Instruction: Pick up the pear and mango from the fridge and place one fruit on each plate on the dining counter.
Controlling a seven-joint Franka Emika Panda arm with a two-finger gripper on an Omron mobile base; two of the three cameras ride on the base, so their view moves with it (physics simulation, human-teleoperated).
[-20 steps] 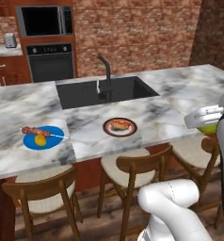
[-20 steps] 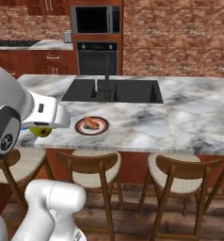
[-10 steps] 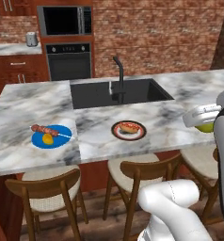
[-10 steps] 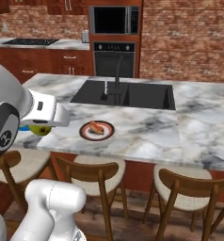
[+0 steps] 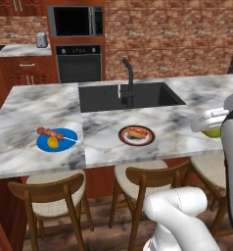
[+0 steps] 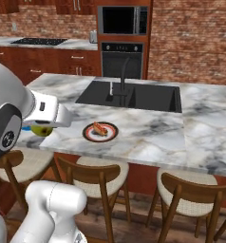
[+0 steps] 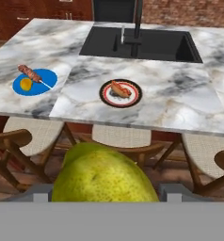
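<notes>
The dining counter (image 6: 153, 130) runs across the room with its dark sink (image 6: 134, 95) and black faucet (image 6: 123, 76) set into the marble. In front of the sink, toward the stools, sits the red-rimmed plate (image 6: 100, 132) (something small and reddish lies on it). Left of that plate, at the counter's near edge, the pear (image 6: 41, 129) hangs under the arm's white hand.

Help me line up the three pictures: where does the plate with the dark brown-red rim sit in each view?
Left base view: the dark-rimmed plate lies centre, on the dining counter in front of the sink.
Right base view: left of centre, near the counter's front edge.
Hand view: upper centre, above the pear.
Shared landmark: the black faucet stands behind it in all three.
</notes>
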